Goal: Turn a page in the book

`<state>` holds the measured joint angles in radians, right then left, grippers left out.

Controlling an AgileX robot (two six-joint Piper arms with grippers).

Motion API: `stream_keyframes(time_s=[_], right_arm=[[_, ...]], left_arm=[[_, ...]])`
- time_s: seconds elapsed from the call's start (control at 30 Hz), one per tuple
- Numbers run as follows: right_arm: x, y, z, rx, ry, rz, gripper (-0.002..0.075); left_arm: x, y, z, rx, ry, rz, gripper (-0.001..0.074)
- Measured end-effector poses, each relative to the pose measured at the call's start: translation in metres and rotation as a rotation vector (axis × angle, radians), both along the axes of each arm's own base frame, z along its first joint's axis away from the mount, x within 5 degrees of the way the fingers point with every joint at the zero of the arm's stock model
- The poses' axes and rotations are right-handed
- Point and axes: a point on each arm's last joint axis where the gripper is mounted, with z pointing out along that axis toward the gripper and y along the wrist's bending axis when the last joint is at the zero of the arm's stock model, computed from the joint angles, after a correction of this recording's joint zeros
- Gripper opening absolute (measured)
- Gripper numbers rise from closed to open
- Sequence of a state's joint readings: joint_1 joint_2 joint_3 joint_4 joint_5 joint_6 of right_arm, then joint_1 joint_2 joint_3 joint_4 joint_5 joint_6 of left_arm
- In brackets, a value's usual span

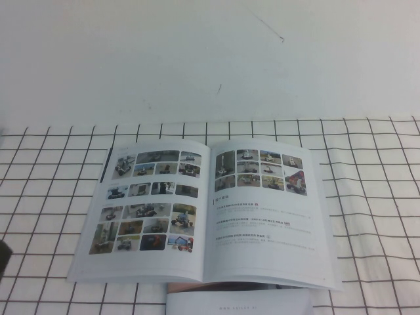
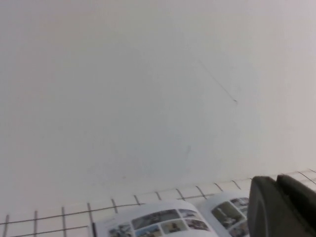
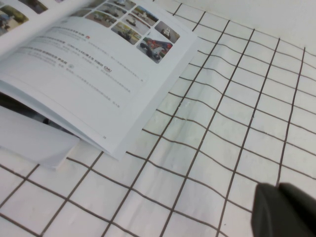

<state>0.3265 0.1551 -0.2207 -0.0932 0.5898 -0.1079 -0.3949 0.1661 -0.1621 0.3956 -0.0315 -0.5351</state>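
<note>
The left gripper [image 2: 281,207] was raised, facing the wall above the far edge of the book [image 1: 207,213], and the right gripper [image 3: 284,212] hung over bare checked cloth [image 1: 374,197] off the book's right side; both grippers' fingers were closed. The book lay open and flat mid-table, well clear of both, its right-hand page [image 1: 266,216] untouched. Its near edge overlapped a white booklet [image 1: 239,303].

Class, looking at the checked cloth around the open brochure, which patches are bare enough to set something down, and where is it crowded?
Bare checked cloth lies right of the book, and a narrower strip on its left. A thin band runs behind it up to the wall. The near edge is crowded: a white booklet tucks under the book. The left gripper and right gripper show only at their wrist views' edges.
</note>
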Motion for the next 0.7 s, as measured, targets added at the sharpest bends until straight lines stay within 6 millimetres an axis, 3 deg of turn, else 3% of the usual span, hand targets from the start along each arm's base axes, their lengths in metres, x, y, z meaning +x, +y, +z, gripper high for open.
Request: stream_keyframes(time_s=[0.3, 0.7], right_arm=[[0.000, 0.000, 0.000, 0.001, -0.002, 0.000, 0.0001], [0.000, 0.000, 0.000, -0.001, -0.003, 0.000, 0.0001]], left_arm=[[-0.006, 0.016, -0.047, -0.032, -0.020, 0.234, -0.0002], [-0.005, 0.026, -0.066, -0.111, 0.184, 0.370, -0.0002]])
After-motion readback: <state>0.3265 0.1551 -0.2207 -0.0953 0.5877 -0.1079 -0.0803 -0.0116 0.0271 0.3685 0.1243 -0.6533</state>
